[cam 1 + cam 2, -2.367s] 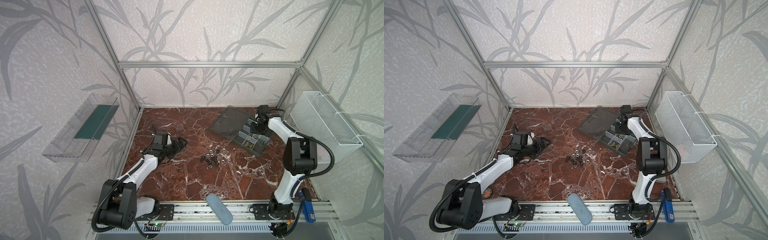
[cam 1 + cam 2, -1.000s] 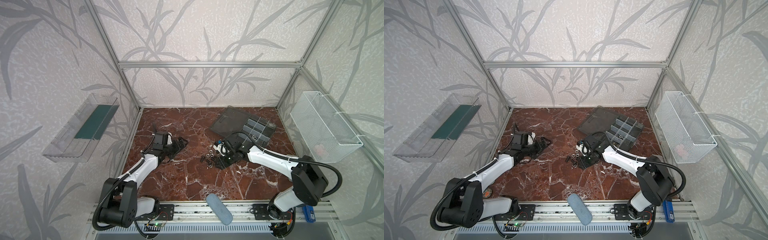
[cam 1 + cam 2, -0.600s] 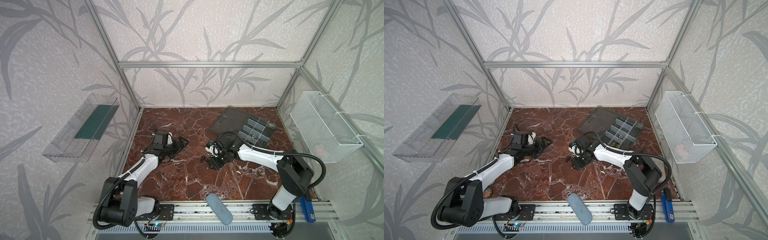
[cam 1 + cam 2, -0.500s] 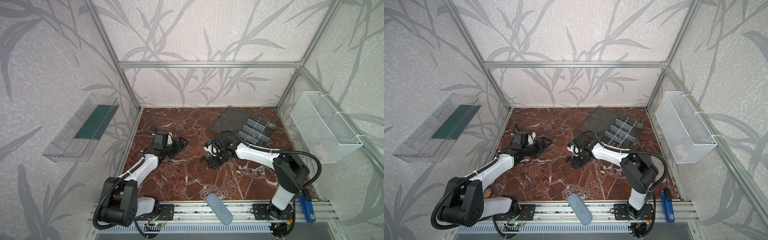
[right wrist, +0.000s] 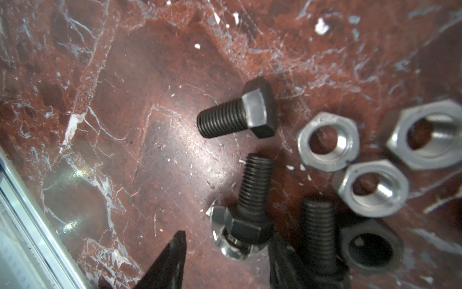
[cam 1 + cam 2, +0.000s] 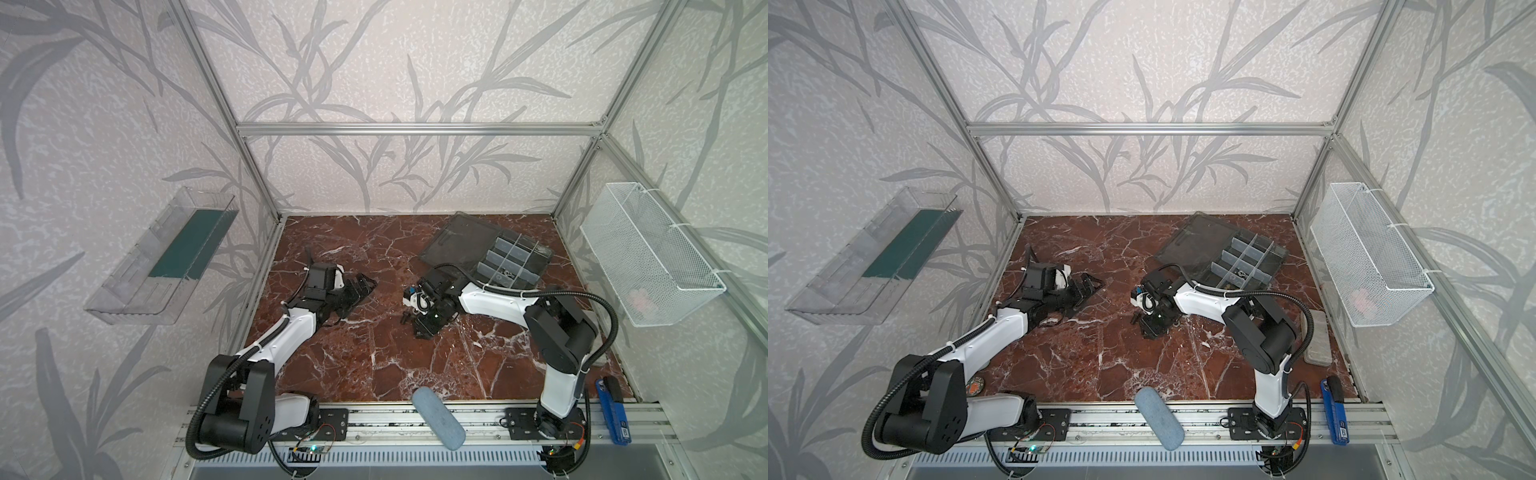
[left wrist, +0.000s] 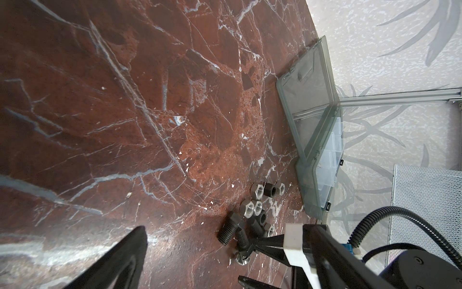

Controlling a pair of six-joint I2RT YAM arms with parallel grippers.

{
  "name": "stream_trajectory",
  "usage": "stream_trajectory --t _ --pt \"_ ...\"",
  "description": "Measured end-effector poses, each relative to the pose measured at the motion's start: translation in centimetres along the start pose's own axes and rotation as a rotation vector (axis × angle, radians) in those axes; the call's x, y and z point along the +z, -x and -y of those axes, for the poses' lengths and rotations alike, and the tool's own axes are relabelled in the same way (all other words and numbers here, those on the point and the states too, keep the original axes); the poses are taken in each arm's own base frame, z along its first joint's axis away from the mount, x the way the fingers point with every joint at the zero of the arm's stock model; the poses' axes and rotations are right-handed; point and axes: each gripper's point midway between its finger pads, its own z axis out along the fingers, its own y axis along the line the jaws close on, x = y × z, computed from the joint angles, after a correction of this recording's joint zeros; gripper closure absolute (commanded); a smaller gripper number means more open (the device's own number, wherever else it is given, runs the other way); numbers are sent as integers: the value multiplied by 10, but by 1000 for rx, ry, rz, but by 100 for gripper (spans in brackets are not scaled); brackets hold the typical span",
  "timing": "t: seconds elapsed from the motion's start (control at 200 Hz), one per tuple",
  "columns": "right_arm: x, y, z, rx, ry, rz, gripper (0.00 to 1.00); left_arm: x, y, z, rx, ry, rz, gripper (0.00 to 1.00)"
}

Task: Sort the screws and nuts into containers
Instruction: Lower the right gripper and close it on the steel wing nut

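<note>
Black screws (image 5: pixel 237 117) and silver nuts (image 5: pixel 327 141) lie in a loose pile mid-table (image 6: pixel 409 318). My right gripper (image 5: pixel 228 244) is low over the pile and open. Its fingertips (image 5: pixel 178 246) straddle one screw (image 5: pixel 255 190) whose head rests on a nut (image 5: pixel 233 252), and neither tip visibly touches it. A third screw (image 5: pixel 317 232) and a dark nut (image 5: pixel 370 247) lie beside one finger. The containers are compartments of a grey organizer box (image 6: pixel 519 249) at the back right, lid open (image 6: pixel 457 241). My left gripper (image 6: pixel 359 289) rests open and empty, low at the left.
A white mesh basket (image 6: pixel 648 257) hangs on the right wall and a clear tray (image 6: pixel 162 257) on the left wall. A blue-grey oblong object (image 6: pixel 438 417) lies on the front rail. A grey pad (image 6: pixel 1316 336) lies at the table's right edge.
My right arm swung from the organizer box to the pile and came down over it, jaws staying about as open. The left arm has not moved.
</note>
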Motion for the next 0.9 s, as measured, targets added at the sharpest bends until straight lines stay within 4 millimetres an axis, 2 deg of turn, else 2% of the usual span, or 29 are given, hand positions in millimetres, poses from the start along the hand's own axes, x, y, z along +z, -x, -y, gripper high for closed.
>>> stream_trajectory --t 0.305,0.905 --pt "4 2 0 -42 7 -10 48 0 0 -2 -4 3 1 0" --pt "4 -7 -4 -92 10 -48 51 0 -1 -4 -7 8 -3 1"
